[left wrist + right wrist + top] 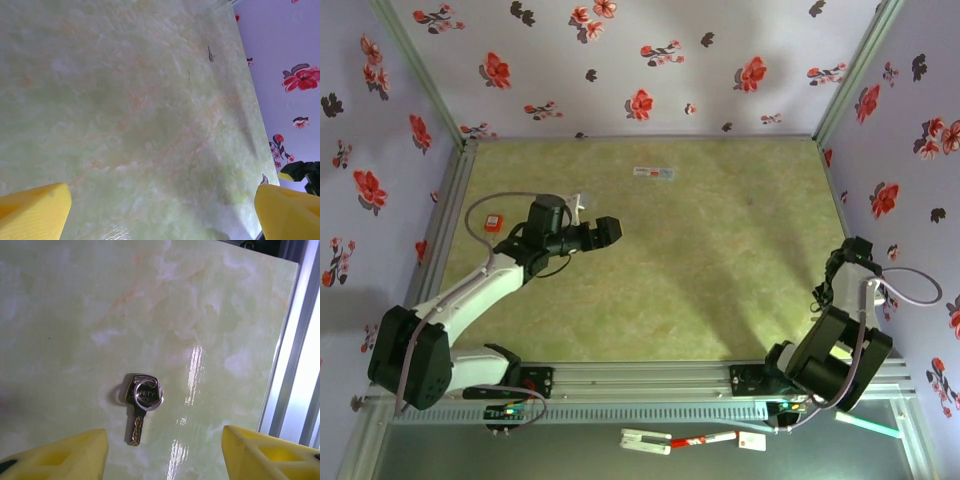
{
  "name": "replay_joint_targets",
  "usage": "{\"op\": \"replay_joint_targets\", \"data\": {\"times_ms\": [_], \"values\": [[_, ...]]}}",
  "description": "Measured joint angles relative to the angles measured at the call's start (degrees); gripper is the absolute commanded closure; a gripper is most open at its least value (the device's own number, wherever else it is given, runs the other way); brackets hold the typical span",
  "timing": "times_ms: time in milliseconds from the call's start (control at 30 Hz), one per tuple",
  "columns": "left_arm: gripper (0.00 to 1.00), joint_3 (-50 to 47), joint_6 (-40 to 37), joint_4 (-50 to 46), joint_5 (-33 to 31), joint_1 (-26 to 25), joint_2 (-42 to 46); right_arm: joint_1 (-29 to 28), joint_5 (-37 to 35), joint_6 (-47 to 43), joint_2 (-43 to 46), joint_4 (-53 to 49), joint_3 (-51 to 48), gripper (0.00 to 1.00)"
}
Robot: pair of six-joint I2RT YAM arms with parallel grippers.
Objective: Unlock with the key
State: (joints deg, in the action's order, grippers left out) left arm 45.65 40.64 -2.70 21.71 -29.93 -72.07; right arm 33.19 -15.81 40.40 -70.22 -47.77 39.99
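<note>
From above and behind the near edge, the top external camera looks down on the pale green marbled table (720, 230). The left wrist camera slants across it toward the flowered lilac wall (295, 40) — both shared with the top view; the right wrist camera faces down, close.

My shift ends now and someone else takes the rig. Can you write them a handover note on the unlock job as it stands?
The left gripper is open and empty over bare table.
The right gripper is open and empty. The key lies flat on the table ahead of it, framed between its fingers, ring on its head, not gripped.
A small orange object sits near the table's left edge; I cannot tell if it is the lock.
Done: nothing yet.
Left: grasp the key, find the lock, insert, turn.
</note>
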Motion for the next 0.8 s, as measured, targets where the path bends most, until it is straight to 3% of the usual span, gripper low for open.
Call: {"op": "replay_joint_targets", "data": {"times_ms": [133, 700, 800], "values": [[0.07, 0.07, 0.68, 0.0, 0.0, -0.37, -1.29, 0.22, 0.46, -1.2, -1.68, 2.32, -0.39, 0.48], [0.09, 1.64, 1.31, 0.02, 0.0, -0.98, -3.91, 0.59, 1.53, -2.49, -8.96, 6.75, -1.49, 0.57], [0.09, 1.66, 1.31, 0.02, -0.02, -1.01, -4.15, 0.74, 1.68, -2.54, -9.6, 6.91, -1.49, 0.64]]}}
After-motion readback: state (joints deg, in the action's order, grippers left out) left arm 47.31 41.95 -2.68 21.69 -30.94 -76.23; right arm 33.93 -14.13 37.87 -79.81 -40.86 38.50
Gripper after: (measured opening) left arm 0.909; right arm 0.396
